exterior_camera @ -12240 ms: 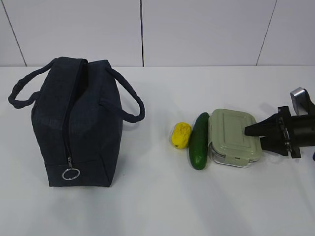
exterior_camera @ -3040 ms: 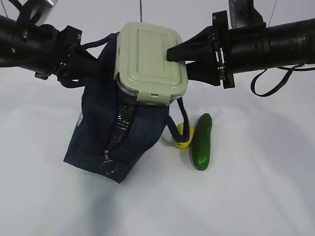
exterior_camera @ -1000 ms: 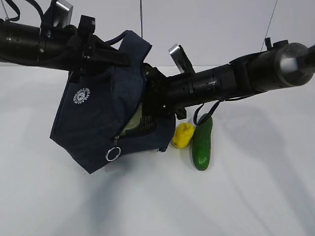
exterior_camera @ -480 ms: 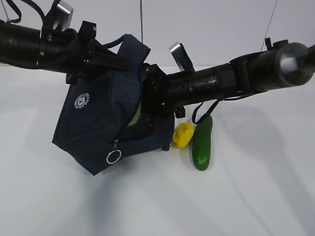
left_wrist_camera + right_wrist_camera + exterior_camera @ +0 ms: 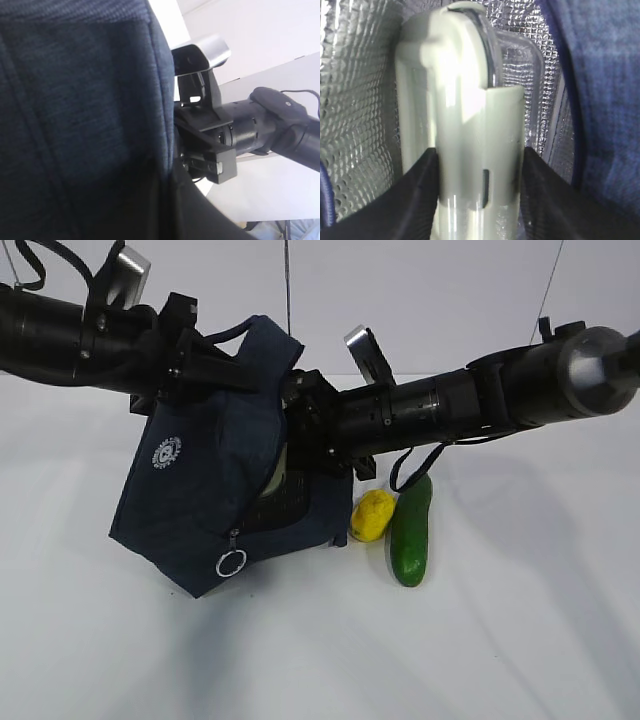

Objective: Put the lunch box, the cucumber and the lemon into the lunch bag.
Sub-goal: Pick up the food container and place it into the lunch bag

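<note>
Gripping the lunch box inside the lunch bag, our right gripper reaches in — left gripper clamped shut on the bag's top.

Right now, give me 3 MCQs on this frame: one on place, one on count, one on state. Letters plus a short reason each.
1. Where is the lunch box?
A. On the table beside the cucumber
B. Inside the lunch bag, against the foil lining
C. Resting on top of the closed bag

2. How many task items lie on the table outside the lunch bag?
A. None
B. Two
C. Three

3. How is the right gripper?
A. Jaws closed on the lunch box
B. Jaws open, clear of everything
C. Jaws closed on the lemon

Answers:
1 B: the right wrist view shows the box surrounded by silver foil lining.
2 B: the lemon and cucumber lie on the table beside the bag.
3 A: both dark jaws press the box's sides in the right wrist view.
</note>
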